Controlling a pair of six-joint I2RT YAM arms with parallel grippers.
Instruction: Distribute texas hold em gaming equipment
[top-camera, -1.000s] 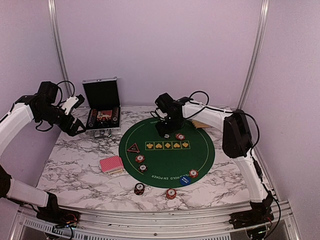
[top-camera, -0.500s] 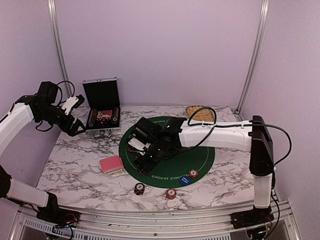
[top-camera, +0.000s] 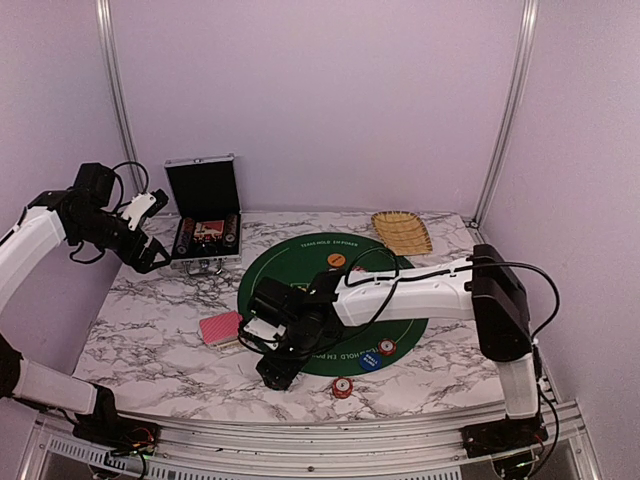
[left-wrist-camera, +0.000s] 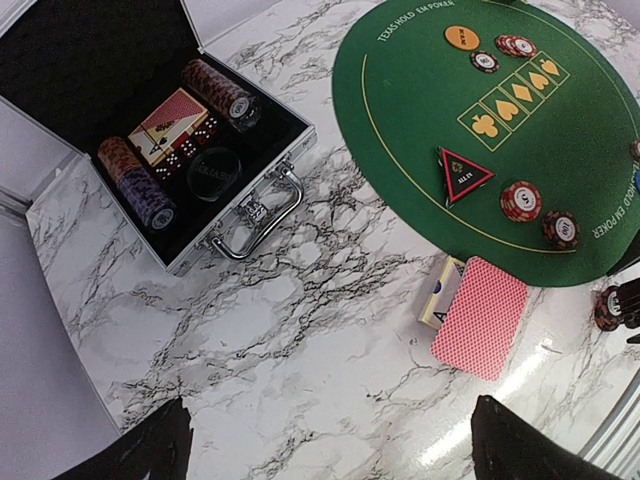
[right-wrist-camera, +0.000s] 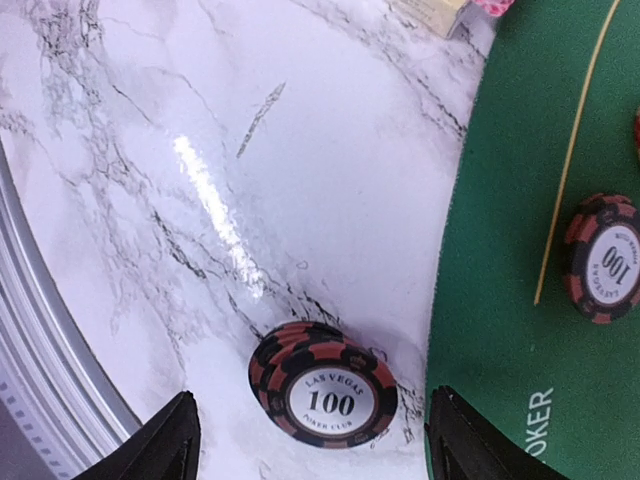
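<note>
Marble counter carried the green felt mat and, at its back left, the open silver case, two rolls of chips unpacked inside. Left tool hung above the counter near the case, fingers wide apart, nothing between them. Right tool hovered low at the mat's front-left edge, fingers apart either side of a chip stack standing on bare marble, not gripping it. Red-backed cards lay as one deck just off the mat, none dealt to the suit marks. Black triangular marker, orange button and several chips already sat on the felt. Judged roughly half done.
</note>
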